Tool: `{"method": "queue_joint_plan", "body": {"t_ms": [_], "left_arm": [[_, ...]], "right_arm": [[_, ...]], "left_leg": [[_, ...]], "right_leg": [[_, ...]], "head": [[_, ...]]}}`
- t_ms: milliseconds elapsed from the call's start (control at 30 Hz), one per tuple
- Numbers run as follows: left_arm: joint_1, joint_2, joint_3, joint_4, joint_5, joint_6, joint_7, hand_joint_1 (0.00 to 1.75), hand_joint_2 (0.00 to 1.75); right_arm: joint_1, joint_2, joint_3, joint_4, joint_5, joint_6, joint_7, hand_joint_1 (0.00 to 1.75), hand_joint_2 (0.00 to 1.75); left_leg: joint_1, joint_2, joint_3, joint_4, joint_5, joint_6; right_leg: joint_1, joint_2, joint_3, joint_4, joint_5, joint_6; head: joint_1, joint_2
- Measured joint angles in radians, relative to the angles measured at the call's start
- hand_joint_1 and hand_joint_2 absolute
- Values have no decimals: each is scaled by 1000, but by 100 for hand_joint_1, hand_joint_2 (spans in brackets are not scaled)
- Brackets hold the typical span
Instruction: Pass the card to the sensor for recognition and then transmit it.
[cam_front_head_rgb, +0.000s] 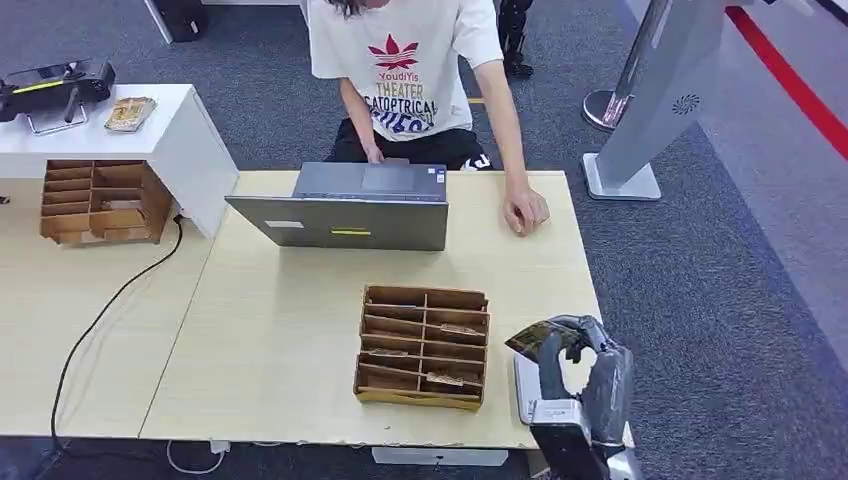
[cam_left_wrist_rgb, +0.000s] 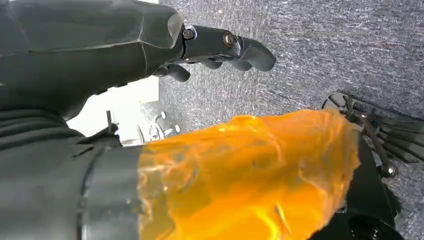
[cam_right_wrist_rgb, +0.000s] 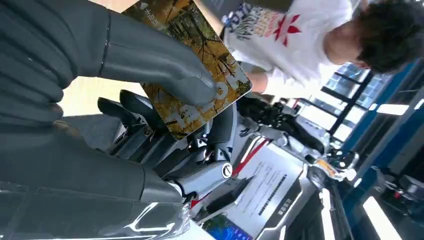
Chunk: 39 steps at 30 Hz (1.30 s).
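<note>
While the card (cam_right_wrist_rgb: 192, 75) is pinched between the thumb and darker fingers of the right hand (cam_front_head_rgb: 580, 365), it is raised clear of the table (cam_front_head_rgb: 280, 330), near that table's right front corner. In the right wrist view the thumb presses on the printed face, and the card's long axis runs out past the fingertips, leaving its far end free. A pale flat pad (cam_front_head_rgb: 524, 390), possibly the sensor, lies directly beneath the hand; this cannot be confirmed. The wooden organizer (cam_front_head_rgb: 424, 345) stands just beside the hand, toward the robot's left. The person (cam_front_head_rgb: 410, 70) sits across the table behind a laptop (cam_front_head_rgb: 345, 210), one hand resting on the tabletop. The left hand (cam_left_wrist_rgb: 220, 47) hangs over carpet, fingers curled in on nothing. Judgement: the right hand is nearer and must present the card.
</note>
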Motion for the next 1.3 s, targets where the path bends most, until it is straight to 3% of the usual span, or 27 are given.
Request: {"method": "queue_joint_plan", "body": {"t_ms": [467, 1300], "left_arm": [[-1, 0, -3, 0, -30, -8, -1, 0, 0], [-1, 0, -3, 0, -30, -8, -1, 0, 0]], "right_arm": [[-212, 0, 167, 38, 4, 75, 0, 175, 175], [-246, 0, 195, 65, 3, 74, -1, 175, 175]], "left_leg": [[0, -1, 0, 0, 1, 0], [0, 0, 0, 0, 0, 0]], "right_leg": [[0, 0, 0, 0, 1, -1], [0, 0, -1, 0, 0, 0]], "head": [[0, 0], [0, 0]]}}
